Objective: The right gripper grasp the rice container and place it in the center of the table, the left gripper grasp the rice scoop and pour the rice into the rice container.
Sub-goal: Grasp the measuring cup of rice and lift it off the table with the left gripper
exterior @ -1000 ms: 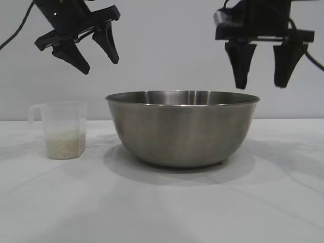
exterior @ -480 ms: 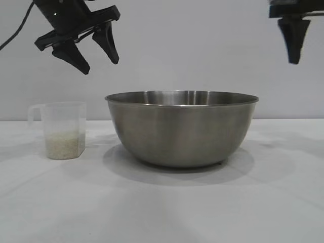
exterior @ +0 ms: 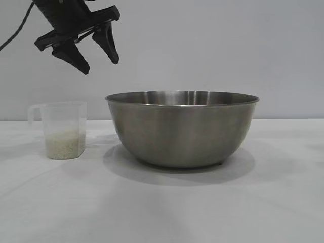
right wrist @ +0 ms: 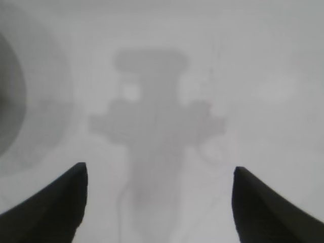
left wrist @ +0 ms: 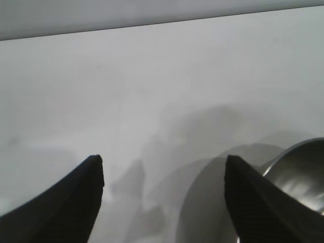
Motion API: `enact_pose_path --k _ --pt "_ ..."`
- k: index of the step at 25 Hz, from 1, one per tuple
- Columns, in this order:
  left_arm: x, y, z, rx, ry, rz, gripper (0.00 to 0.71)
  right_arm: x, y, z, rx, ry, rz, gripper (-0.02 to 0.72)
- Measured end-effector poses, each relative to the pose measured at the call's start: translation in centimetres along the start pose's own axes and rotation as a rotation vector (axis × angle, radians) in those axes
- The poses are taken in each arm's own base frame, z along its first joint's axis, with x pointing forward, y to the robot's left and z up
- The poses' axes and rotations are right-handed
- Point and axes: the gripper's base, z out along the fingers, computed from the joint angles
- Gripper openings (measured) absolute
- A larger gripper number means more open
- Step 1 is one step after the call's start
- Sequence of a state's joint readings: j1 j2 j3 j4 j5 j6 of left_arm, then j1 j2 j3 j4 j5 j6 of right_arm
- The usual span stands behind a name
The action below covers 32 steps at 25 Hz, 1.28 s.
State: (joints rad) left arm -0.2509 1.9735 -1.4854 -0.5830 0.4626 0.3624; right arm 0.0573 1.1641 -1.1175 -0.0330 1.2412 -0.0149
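Exterior view, rice container mid-table, rice scoop beside it

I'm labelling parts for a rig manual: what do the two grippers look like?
The left gripper is matte black: two pointed, tapering fingers on a flat black crossbar, with a black cable trailing off behind. No markings show. The right gripper shows only in its wrist view, as two similar dark tapering fingertips.
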Motion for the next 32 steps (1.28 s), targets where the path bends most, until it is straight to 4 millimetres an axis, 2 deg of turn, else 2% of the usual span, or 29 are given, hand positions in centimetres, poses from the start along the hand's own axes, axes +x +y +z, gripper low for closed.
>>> enact_pose_path --k 2,8,13,16,21,25,32 --pt "0.0 0.0 0.0 -0.001 0.000 0.002 0.482 2.6 0.0 -1.6 0.001 -0.056 0.002 0.501" --pt "0.0 0.0 0.0 -0.003 0.004 0.009 0.482 10.7 0.5 -3.8 -0.034 -0.206 0.015 0.501" --pt "0.2 0.0 0.0 0.001 0.025 0.016 0.482 16.2 0.7 -3.7 -0.034 -0.405 0.019 0.501" --pt "0.3 0.0 0.0 0.002 0.029 0.016 0.482 18.5 0.8 -2.6 -0.033 -0.465 0.020 0.501" --pt "0.2 0.0 0.0 0.003 0.027 0.016 0.482 21.3 0.9 -0.6 -0.034 -0.527 0.021 0.501" --pt "0.2 0.0 0.0 0.003 0.029 0.015 0.482 22.7 1.0 -0.7 -0.034 -0.631 0.022 0.501" --pt "0.3 -0.1 0.0 0.002 0.031 0.020 0.482 22.9 1.1 -0.6 -0.044 -0.648 0.023 0.501"
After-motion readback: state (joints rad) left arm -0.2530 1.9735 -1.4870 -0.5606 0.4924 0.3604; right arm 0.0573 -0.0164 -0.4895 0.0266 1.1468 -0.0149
